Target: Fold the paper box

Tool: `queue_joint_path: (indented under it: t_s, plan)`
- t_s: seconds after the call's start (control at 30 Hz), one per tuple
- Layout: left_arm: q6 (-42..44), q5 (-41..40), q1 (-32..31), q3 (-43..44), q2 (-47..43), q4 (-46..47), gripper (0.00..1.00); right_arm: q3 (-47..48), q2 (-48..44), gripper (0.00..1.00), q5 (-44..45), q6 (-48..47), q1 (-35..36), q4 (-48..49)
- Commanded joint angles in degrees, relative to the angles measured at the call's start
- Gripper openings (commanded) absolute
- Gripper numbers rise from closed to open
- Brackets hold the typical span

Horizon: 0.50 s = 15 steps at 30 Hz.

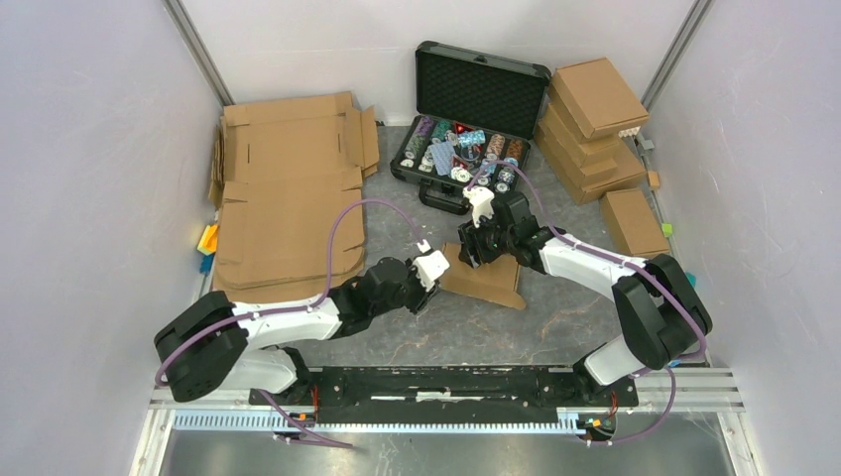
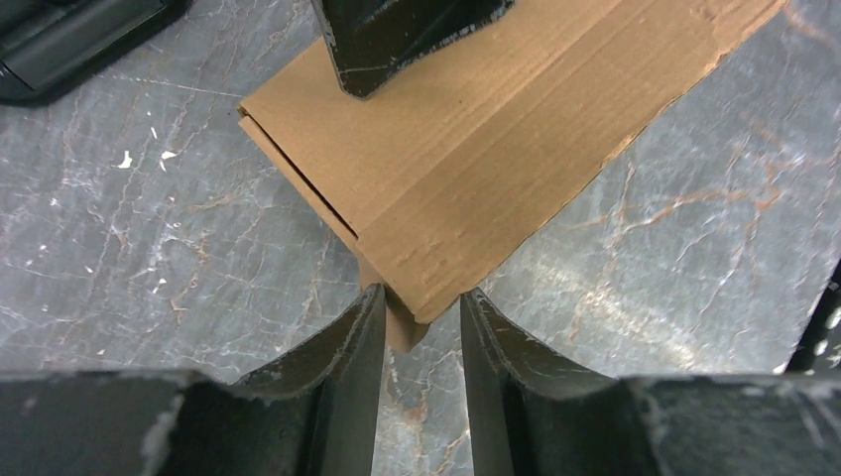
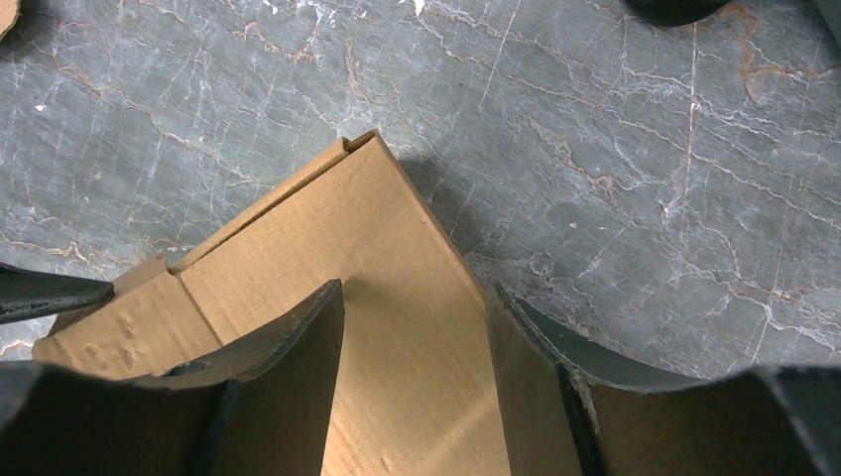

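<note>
The paper box (image 1: 491,283) is a small brown cardboard piece lying partly folded on the grey marble table (image 1: 476,332), between my two grippers. My left gripper (image 1: 436,278) comes at it from the left. In the left wrist view the near corner of the box (image 2: 476,159) sits between the fingertips of that gripper (image 2: 421,295), nearer the left one. My right gripper (image 1: 479,256) is over the box's far edge. In the right wrist view that gripper (image 3: 415,288) has one finger lying on the top panel of the box (image 3: 397,228) and the other against the panel's edge.
An open black case (image 1: 474,109) of poker chips stands behind the box. Finished brown boxes (image 1: 590,129) are stacked at the back right, one more (image 1: 633,223) nearer. Large flat cardboard sheets (image 1: 288,198) cover the left side. Grey walls close in left and right.
</note>
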Motion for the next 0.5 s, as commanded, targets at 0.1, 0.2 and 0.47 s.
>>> queue_joint_path:
  t_s: [0.1,0.2,0.47]
  plan:
    - [-11.74,-0.53,1.59,6.03,1.05,-6.04,0.39,-0.99,-0.17,0.59,0.28,0.04,0.6,-0.48]
    - [-14.55,0.1,2.69,7.46,0.82,-7.96,0.35,-1.08,-0.12,0.59,0.5,-0.01,0.7,-0.54]
    - [-16.19,1.12,2.88,9.6,0.66,-13.62,0.48,-3.17,-2.16,0.7,2.06,-1.22,2.55,-0.5]
